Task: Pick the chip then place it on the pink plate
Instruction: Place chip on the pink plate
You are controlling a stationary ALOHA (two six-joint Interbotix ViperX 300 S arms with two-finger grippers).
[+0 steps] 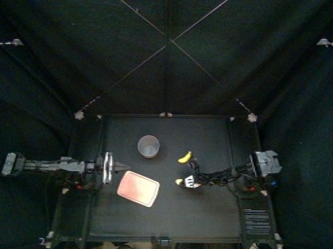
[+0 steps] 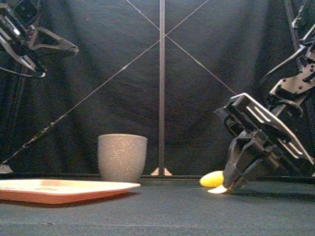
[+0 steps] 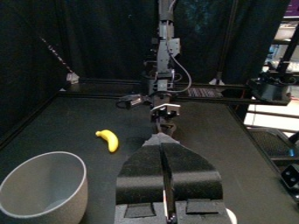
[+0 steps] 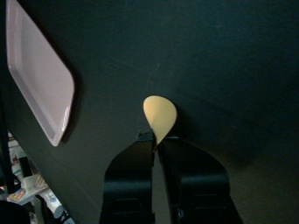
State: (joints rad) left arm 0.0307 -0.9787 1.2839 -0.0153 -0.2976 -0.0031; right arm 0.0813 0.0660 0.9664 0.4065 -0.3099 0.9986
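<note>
Okay, table (image 1: 215,209): black and mostly bare. Everything I care about sits in its middle band.
Left arm: parked at the table's left edge. The left gripper (image 3: 165,150) has its jaws pressed together on nothing, and it faces across toward the other arm.
Right arm: reaching in from the right and tipped down steeply, with the right gripper (image 4: 159,137) low at the table surface.
Pink plate (image 1: 138,188): lying flat with nothing on it, front of centre, between the two grippers.
Grey cup (image 2: 121,157): upright behind the plate and apart from it. It is not in my path.
Banana (image 3: 107,138): just behind the right gripper, clear of the plate and the cup. I ignore it.
Chip (image 4: 160,112): a pale yellow teardrop right at the right gripper's tips. Its narrow end runs in between the jaws, which have closed down on it. I read that as a pinch on the tail, but I cannot tell whether the chip is off the table yet.
Key relation: the chip's long axis lines up with the right gripper's reach, broad end pointing away from the jaws. The plate lies toward the left-arm side of that gripper, near it, with bare table between. I judge the carry to be a short sideways sweep, with the grip on the thin tail as the weak point.
</note>
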